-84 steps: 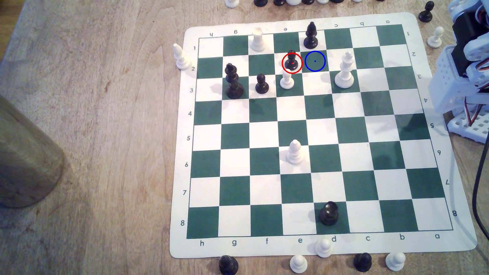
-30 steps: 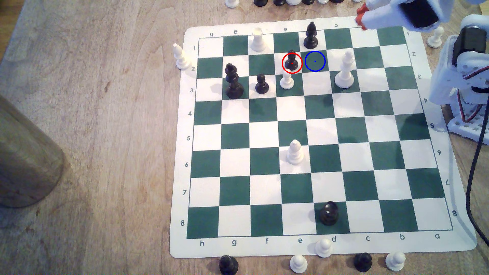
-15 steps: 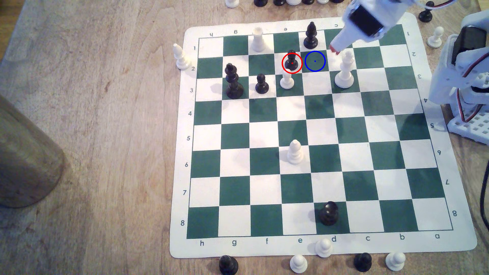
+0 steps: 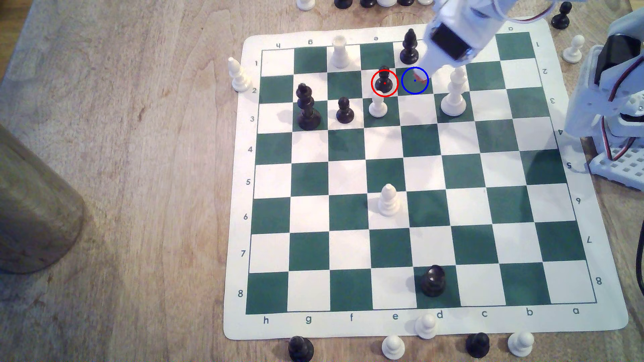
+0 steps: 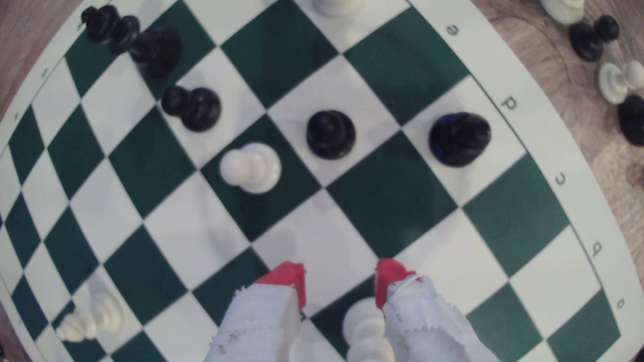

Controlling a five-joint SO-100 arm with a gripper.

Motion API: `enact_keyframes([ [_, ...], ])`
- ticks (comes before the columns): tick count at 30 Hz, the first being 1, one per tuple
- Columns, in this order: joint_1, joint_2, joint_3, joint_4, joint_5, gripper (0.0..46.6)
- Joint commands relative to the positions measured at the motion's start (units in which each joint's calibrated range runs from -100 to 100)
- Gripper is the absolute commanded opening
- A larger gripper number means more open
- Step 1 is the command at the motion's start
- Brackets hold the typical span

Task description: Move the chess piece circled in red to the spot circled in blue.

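I see my white, red-tipped gripper (image 5: 339, 278) partly open, empty, above the blue-circled dark green square (image 4: 408, 87), just beside the small glossy black pawn (image 4: 384, 81).

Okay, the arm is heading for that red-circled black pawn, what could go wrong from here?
1. The tool comes in past the tall white king; the arm could clip it and tip it.
2. The black pawn is hemmed in by a white pawn and the black bishop, so the open jaws might bump one while closing.
3. The blue-circled square lies right below that bishop, so setting down may nudge it.
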Motion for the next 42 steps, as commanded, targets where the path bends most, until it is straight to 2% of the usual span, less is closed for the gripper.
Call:
enact_keyframes([
  [1, 0.07, 3.83, -8.58, -1.74, 0.00, 10.7],
  [9, -0.32, 9.77, -8.49, -6.74, -0.15, 10.2],
  [11, -0.40, 10.96, -8.31, -8.54, -0.24, 12.8],
  [13, -0.32, 11.98, -8.40, -9.44, -0.24, 13.0],
  [32, 2.18, 22.93, -11.57, -17.71, 0.20, 13.8],
  [42, 1.17, 23.61, -11.75, -20.50, -0.29, 13.0],
])
